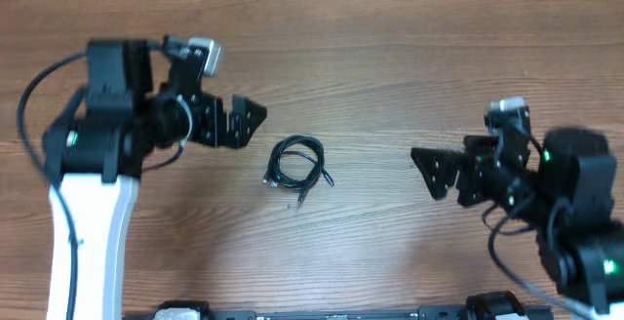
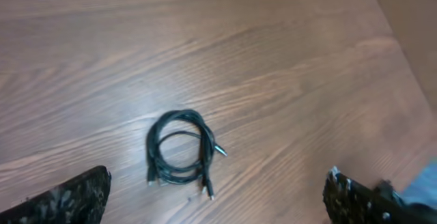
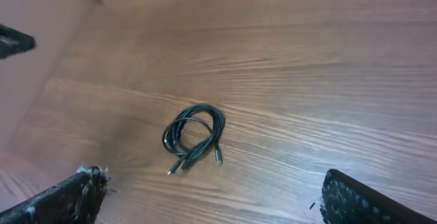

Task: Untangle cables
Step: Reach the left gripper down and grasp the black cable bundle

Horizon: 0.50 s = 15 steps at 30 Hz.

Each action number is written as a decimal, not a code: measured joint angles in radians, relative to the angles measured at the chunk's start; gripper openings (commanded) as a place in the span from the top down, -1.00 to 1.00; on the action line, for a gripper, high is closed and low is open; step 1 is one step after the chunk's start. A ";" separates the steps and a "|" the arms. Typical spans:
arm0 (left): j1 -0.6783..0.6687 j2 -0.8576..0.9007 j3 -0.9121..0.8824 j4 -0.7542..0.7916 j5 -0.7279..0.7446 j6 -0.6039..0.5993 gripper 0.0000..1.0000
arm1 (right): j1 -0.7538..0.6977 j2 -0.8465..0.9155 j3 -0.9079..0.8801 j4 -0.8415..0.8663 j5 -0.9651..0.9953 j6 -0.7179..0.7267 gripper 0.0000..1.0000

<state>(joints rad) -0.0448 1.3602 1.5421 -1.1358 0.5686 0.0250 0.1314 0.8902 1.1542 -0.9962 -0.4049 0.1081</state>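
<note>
The cables (image 1: 296, 162) are thin black cords bundled in a small loop on the wooden table, near its middle, with small plug ends sticking out at the lower side. They also show in the left wrist view (image 2: 179, 148) and in the right wrist view (image 3: 194, 134). My left gripper (image 1: 249, 121) is open and empty, a short way left of the bundle and above the table. My right gripper (image 1: 434, 171) is open and empty, farther off to the right of the bundle. Neither gripper touches the cables.
The wooden table (image 1: 390, 76) stretches all around the bundle. Its far edge runs along the top of the overhead view. The arm bases and their thick black cables stand at the lower left and lower right.
</note>
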 measured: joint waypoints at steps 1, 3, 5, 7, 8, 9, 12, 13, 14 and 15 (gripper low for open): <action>0.000 0.028 0.007 0.001 0.013 -0.004 -0.99 | 0.000 0.015 0.005 -0.003 -0.002 0.000 -1.00; 0.000 0.092 0.011 0.001 0.040 -0.008 -0.99 | 0.000 0.051 0.007 -0.018 -0.007 0.000 -1.00; 0.000 0.161 0.011 -0.003 0.075 -0.009 -0.94 | 0.000 0.093 0.007 -0.028 -0.015 0.000 -1.00; -0.002 0.220 0.013 -0.018 0.109 0.002 -0.75 | 0.000 0.121 0.007 -0.031 -0.027 0.001 -1.00; -0.007 0.252 0.013 -0.027 0.121 0.014 -0.75 | 0.000 0.132 0.007 -0.031 -0.032 0.000 -1.00; -0.015 0.277 0.014 -0.035 0.124 0.021 -0.75 | 0.000 0.143 0.007 -0.032 -0.037 0.000 -1.00; -0.082 0.369 0.017 -0.082 0.072 0.018 -0.47 | 0.000 0.170 0.007 -0.036 -0.042 0.000 -0.89; -0.124 0.406 0.017 -0.097 0.025 -0.007 -0.33 | 0.000 0.176 0.007 -0.036 -0.042 0.001 -0.85; -0.159 0.435 0.017 -0.109 -0.017 -0.042 -0.20 | 0.000 0.180 0.007 -0.037 -0.042 0.001 -0.82; -0.199 0.467 0.018 -0.120 -0.079 -0.086 -0.09 | 0.000 0.184 0.007 -0.037 -0.043 0.005 -0.79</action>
<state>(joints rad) -0.2436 1.8267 1.5597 -1.2560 0.4892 -0.0608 0.1314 1.0740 1.1614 -1.0328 -0.4484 0.1131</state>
